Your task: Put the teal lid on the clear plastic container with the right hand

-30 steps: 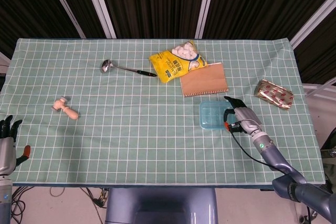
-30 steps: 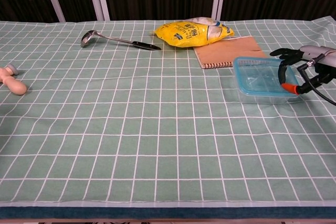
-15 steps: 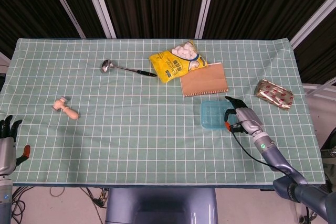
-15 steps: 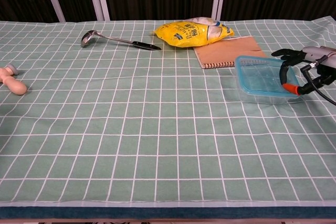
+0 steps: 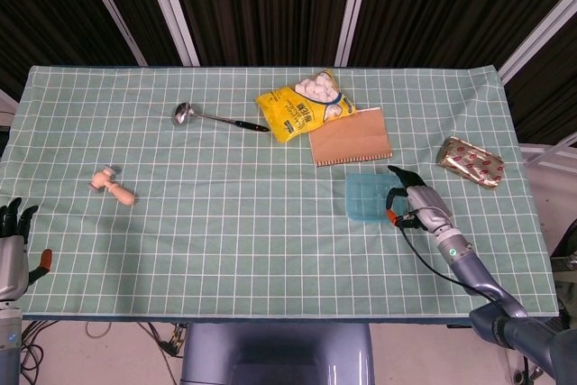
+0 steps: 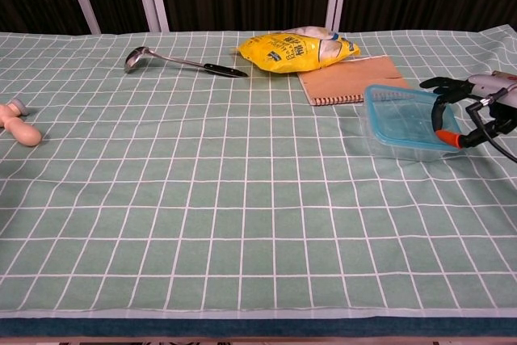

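We log the teal lid (image 6: 404, 115) on the clear plastic container (image 6: 408, 145), right of centre on the counter (image 5: 225, 223). Right hand (image 5: 416, 203) touches its right edge, fingers (image 6: 436, 84) curled over the rim; whether it grips, we cannot tell.

Left hand (image 5: 11, 250) at lower-left frame edge, fingers spread, holding nothing.

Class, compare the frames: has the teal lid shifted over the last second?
Yes. The teal lid has slid slightly rightward with the right hand, judged against the notebook, which stays put.

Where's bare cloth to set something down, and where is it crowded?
Free: the wide middle and near strip between the pink mallet and container; also the far left corner beyond the ladle. Crowded: snack bag, notebook, container, right hand, foil packet.
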`<state>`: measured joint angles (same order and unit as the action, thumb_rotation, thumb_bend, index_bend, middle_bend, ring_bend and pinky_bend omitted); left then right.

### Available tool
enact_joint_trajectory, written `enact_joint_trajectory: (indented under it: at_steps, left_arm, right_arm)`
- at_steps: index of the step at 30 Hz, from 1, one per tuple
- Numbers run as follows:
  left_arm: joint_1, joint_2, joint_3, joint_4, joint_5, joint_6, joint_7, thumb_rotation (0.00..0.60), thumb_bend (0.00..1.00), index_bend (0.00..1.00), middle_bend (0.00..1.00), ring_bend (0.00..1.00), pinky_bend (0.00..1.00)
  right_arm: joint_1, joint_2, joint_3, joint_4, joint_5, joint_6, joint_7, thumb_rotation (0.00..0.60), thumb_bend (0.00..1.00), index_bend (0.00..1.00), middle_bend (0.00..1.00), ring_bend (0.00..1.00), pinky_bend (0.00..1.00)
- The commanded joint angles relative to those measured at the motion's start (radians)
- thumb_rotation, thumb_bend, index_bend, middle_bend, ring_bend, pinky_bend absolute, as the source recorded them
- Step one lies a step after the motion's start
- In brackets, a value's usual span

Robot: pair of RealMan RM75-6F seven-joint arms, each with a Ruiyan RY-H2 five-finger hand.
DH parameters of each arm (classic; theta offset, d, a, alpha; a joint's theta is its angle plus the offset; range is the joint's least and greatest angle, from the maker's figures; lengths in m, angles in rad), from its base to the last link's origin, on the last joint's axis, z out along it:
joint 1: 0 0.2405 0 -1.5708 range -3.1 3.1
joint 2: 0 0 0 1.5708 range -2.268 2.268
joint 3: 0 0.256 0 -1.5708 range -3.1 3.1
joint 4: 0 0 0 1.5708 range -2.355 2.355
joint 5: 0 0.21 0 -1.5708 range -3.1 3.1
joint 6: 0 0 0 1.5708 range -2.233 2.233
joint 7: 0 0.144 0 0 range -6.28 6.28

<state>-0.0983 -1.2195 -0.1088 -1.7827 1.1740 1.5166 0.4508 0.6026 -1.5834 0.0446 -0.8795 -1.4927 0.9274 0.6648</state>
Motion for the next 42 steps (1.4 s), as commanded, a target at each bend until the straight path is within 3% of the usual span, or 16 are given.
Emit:
enact_joint_trajectory:
  at_steps: [1, 14, 19, 22, 28, 35, 42]
  left_arm:
    - [0.0, -0.001, 0.0, 0.001, 0.001, 0.001, 0.001, 0.6, 0.36, 0.15, 0.0, 0.0, 0.0]
    - [0.001, 0.0, 0.0, -0.001, 0.008, 0.005, -0.002, 0.6, 0.36, 0.15, 0.0, 0.0, 0.0]
    - [0.001, 0.004, -0.001, -0.005, 0.009, 0.002, -0.008, 0.6, 0.36, 0.15, 0.0, 0.0, 0.0]
    - [0.001, 0.005, 0.002, -0.006, 0.01, -0.002, -0.009, 0.6, 0.36, 0.15, 0.0, 0.0, 0.0]
    - [0.001, 0.01, 0.001, -0.009, 0.011, -0.006, -0.019, 0.6, 0.36, 0.15, 0.0, 0.0, 0.0]
    - [0.001, 0.015, 0.005, -0.01, 0.022, -0.009, -0.029, 0.6, 0.36, 0.15, 0.0, 0.0, 0.0]
    - [0.001, 0.016, 0.013, -0.001, 0.067, 0.003, -0.04, 0.6, 0.36, 0.15, 0.0, 0.0, 0.0]
  right_arm:
    - [0.0, -0.006, -0.002, 0.01, -0.003, 0.003, 0.008, 0.6, 0.48, 0.69, 0.06, 0.0, 0.0]
    - [0.001, -0.041, -0.006, 0.049, -0.02, 0.033, 0.047, 0.6, 0.48, 0.69, 0.06, 0.0, 0.0]
    - [0.017, -0.027, 0.016, 0.026, -0.02, 0.054, 0.025, 0.6, 0.48, 0.69, 0.05, 0.0, 0.0]
    - [0.03, -0.007, 0.041, -0.008, -0.008, 0.063, -0.012, 0.6, 0.48, 0.62, 0.05, 0.0, 0.0]
    - [0.046, 0.076, 0.101, -0.15, 0.068, 0.029, -0.147, 0.6, 0.48, 0.22, 0.0, 0.0, 0.0]
    - [0.025, 0.221, 0.164, -0.405, 0.19, 0.028, -0.342, 0.6, 0.48, 0.12, 0.0, 0.0, 0.0]
    - [-0.076, 0.365, 0.164, -0.653, 0.258, 0.176, -0.575, 0.6, 0.43, 0.04, 0.0, 0.0, 0.0]
